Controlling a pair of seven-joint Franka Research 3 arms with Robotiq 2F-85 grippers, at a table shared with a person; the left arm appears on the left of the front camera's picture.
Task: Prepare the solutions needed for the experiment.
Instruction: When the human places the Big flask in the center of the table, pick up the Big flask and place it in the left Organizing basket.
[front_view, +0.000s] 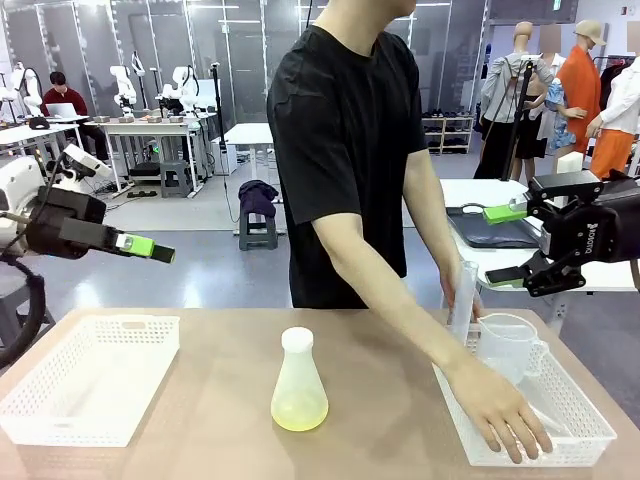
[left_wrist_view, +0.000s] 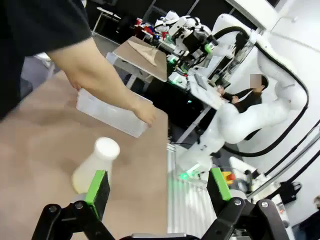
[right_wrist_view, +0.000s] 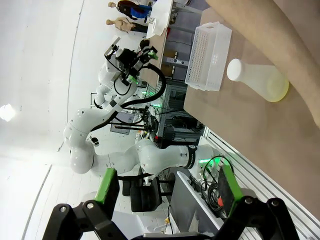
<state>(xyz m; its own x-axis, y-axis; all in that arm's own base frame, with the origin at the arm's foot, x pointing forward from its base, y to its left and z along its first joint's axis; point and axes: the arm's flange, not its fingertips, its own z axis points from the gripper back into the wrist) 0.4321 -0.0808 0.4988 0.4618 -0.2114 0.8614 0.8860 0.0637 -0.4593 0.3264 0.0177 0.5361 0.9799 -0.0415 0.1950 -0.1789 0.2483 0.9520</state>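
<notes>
A frosted plastic conical flask (front_view: 299, 385) stands upright at the table's front middle, with pale yellow solution (front_view: 299, 411) in its bottom. It also shows in the left wrist view as the flask (left_wrist_view: 95, 165) and in the right wrist view as the flask (right_wrist_view: 260, 80). My left gripper (front_view: 150, 248) hangs open in the air above the left basket, well apart from the flask; its fingers spread wide in the left gripper (left_wrist_view: 159, 187) view. My right gripper (front_view: 505, 243) is open too, raised over the table's right end. Nothing is between either pair of fingers.
A person stands at the far side with both hands on the white basket (front_view: 580, 445) on the right, which holds a clear jug (front_view: 508, 345) and a tall measuring cylinder (front_view: 462, 300). Another white basket (front_view: 90, 375) sits at the left.
</notes>
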